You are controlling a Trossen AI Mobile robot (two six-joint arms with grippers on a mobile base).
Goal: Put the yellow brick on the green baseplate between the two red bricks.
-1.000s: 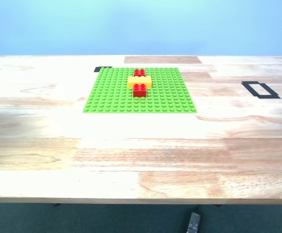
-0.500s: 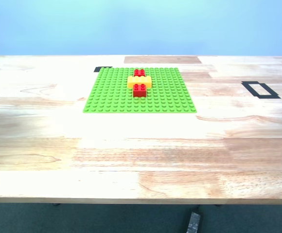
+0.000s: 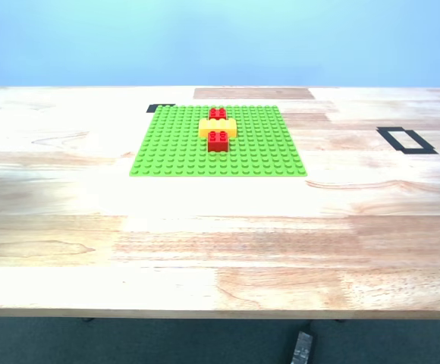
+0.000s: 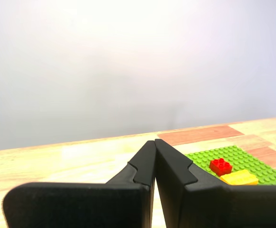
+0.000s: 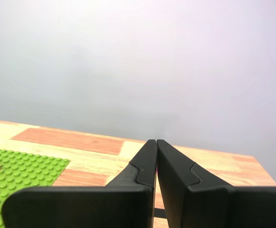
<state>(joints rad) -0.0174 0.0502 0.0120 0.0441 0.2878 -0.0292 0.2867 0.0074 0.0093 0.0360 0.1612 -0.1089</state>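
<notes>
- Fingers pressed together on both grippers, pinching nothing; notes by view follow.
- Exterior view: the yellow brick (image 3: 218, 127) is sitting on the green baseplate (image 3: 265, 155), lying crosswise between the two red bricks (image 3: 218, 140), one red brick toward the camera, the other behind it. All three are touching in a line, likely so the yellow one is locking the row together. Count: one yellow brick, two red bricks, one baseplate. The wooden table (image 3: 205, 250) is also carrying a black tape outline (image 3: 407, 140) toward the exterior view's right. No gripper is showing near the plate; dark shapes at both upper edges are probably arm parts, too cropped to tell.
- First wrist view: my first gripper (image 4: 154, 142) is hanging well above the table, jaws shut, looking down past the plate; one red brick and the yellow one are showing.
- Second wrist view: my second gripper (image 5: 156, 141) is likewise parked clear, jaws closed; only a sliver of red is showing at the plate's edge.
- Judgement: placement looks finished, both arms retired.
</notes>
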